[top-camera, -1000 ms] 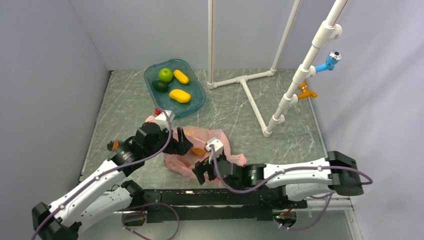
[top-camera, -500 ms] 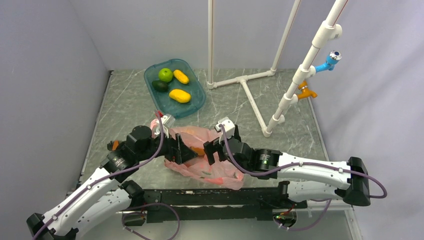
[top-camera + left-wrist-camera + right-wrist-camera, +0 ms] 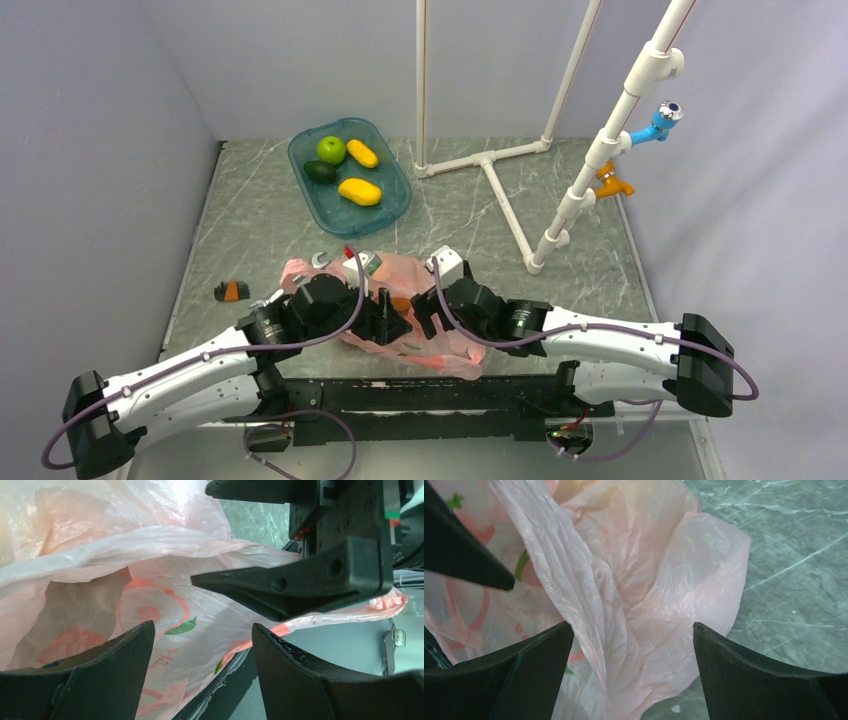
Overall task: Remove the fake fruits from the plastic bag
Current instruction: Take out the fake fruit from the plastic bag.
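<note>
Start wide: the marbled table (image 3: pixel 470 220) carries everything, and your left arm (image 3: pixel 190 365) and right arm (image 3: pixel 610 335) reach in from either side to meet at its near centre. The white pipe frame (image 3: pixel 497 180) stands far right, well apart from the work.

There's the pink plastic bag (image 3: pixel 425 345), crumpled flat under both wrists. That's why the arms crowd in like this, one on each side of the mouth, as if to spread it.

At the back, just left of centre, the teal tray (image 3: pixel 380 212) holds a green apple (image 3: pixel 331 150), a dark avocado (image 3: pixel 320 171) and two yellow-orange oblong fruits (image 3: pixel 359 191), so part of the job looks done.

Your left gripper (image 3: pixel 202 630) is spread wide, with nothing pinched and bag film lying beyond its tips. Your right gripper (image 3: pixel 633 627) is spread too, and a fold of film runs up between its fingers without being clamped.

Now the hard part: an orange patch (image 3: pixel 400 302) shows between the wrists, likely a fruit inside the bag. The wrist views only give you printed film and a yellowish glow, so you can't tell how many fruits remain. A small orange-and-black piece (image 3: pixel 231 291) sits left of the bag, too small to name.
</note>
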Motion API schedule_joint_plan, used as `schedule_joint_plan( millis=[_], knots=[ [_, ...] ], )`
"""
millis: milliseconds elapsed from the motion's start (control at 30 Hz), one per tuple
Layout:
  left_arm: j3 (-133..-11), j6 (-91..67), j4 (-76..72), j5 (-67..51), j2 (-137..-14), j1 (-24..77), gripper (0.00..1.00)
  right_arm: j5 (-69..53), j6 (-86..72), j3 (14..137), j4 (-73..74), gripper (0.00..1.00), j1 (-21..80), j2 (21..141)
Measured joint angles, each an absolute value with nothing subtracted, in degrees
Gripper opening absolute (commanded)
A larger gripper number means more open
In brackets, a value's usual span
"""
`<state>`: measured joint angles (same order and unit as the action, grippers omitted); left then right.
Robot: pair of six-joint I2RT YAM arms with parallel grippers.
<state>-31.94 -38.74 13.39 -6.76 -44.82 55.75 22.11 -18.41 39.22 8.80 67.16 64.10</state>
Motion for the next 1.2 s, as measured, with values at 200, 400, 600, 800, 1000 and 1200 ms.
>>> schedule_joint_plan(
  millis=[200, 400, 600, 800, 1000, 1200],
  knots=[
    [-28.08, -39.88, 10.79, -2.63, -41.06, 56.75, 0.77, 21.63, -18.79, 36.01, 7.49, 0.31, 67.16, 62.81],
    [-26.92, -40.42, 6.83, -1.37, -43.13, 56.95, 0.61, 21.91, -20.75, 36.58, 7.31, 0.00, 67.18, 64.03],
    [-26.30, -40.12, 3.97, 1.21, -46.41, 57.74, 0.47, 21.67, -24.25, 39.51, 7.57, 0.00, 67.55, 62.35],
    [-26.33, -39.64, 3.20, 9.26, -51.37, 58.59, 0.48, 20.23, -25.98, 42.98, 7.57, 0.00, 67.61, 60.90],
    [-27.11, -39.55, 2.46, 19.44, -57.47, 58.57, 0.76, 19.09, -26.35, 43.13, 7.68, 0.00, 67.64, 60.90],
    [-32.23, -39.03, 0.58, 22.26, -65.76, 58.24, 0.87, 18.61, -26.85, 43.13, 7.68, 0.00, 67.70, 60.90]
  ],
)
